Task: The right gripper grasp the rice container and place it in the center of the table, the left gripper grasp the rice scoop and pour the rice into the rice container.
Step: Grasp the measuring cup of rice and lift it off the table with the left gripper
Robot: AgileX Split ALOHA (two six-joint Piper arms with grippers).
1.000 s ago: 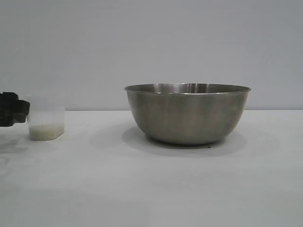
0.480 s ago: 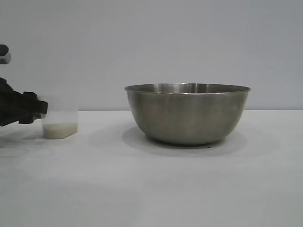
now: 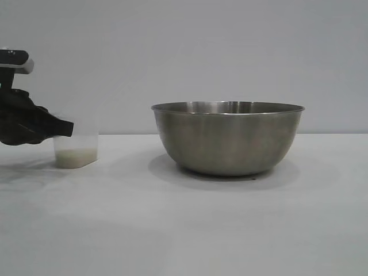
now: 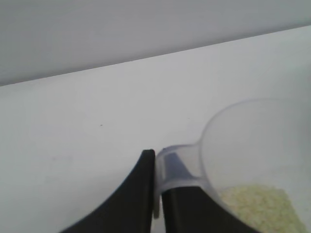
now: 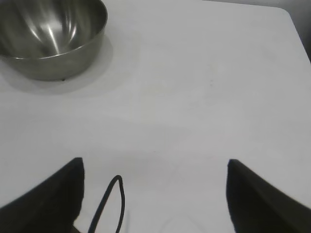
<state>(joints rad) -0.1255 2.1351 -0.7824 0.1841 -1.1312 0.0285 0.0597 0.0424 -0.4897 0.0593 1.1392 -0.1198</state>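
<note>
The rice container (image 3: 227, 138), a large steel bowl, stands upright in the middle of the white table (image 3: 184, 230). At the table's left is the rice scoop (image 3: 76, 150), a translucent cup with rice (image 3: 75, 155) in its bottom. My left gripper (image 3: 63, 127) reaches in from the left edge. In the left wrist view the left gripper (image 4: 158, 162) is shut on the rice scoop's handle (image 4: 177, 167), with the rice (image 4: 265, 206) visible inside. My right gripper (image 5: 155, 167) is open over bare table, well away from the rice container (image 5: 48, 39), and is out of the exterior view.
A black cable loop (image 5: 109, 204) hangs between the right gripper's fingers. The table's far corner (image 5: 286, 14) shows in the right wrist view. A plain grey wall (image 3: 184, 57) runs behind the table.
The left gripper has closed on the scoop's handle. Gripper and scoop have shifted right, toward the bowl. The bowl has not moved.
</note>
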